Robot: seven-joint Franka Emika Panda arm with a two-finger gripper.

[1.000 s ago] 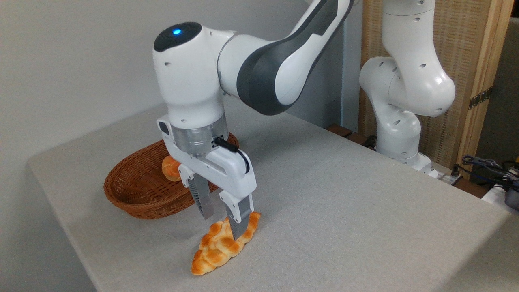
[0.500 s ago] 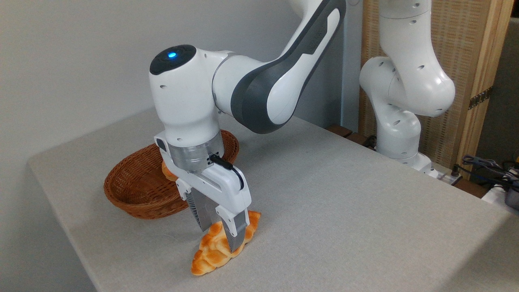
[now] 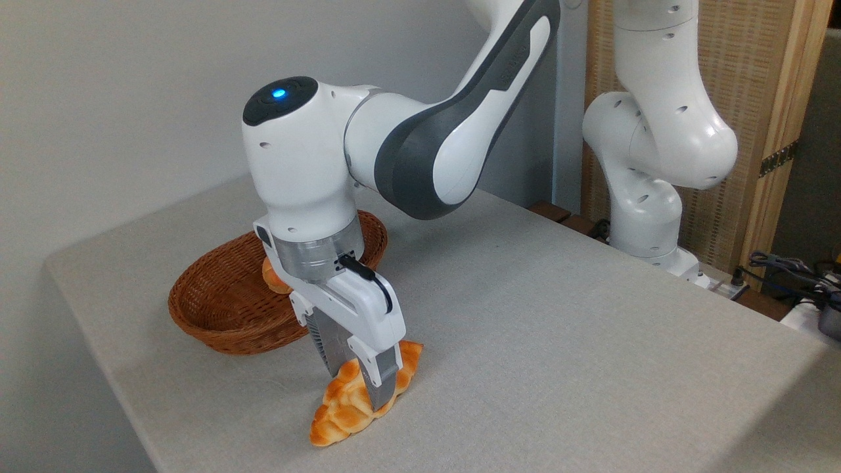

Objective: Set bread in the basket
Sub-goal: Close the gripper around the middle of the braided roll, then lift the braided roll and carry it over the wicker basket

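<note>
The table (image 3: 558, 341) is bare across the whole centre and right of the frame, open cloth from the near edge back to the arm's base (image 3: 647, 243) at the upper right, which blocks that far corner together with the cables (image 3: 788, 269) at the right edge. At the lower left the bread (image 3: 348, 410) lies on the cloth with the gripper (image 3: 358, 387) open around its middle, so that spot is taken. Just behind it, centre left, the basket (image 3: 210, 315) stands with a narrow strip of bare table between; its left half is open from above, while a small bun (image 3: 272, 279) sits at its right side (mostly hidden behind the wrist).
</note>
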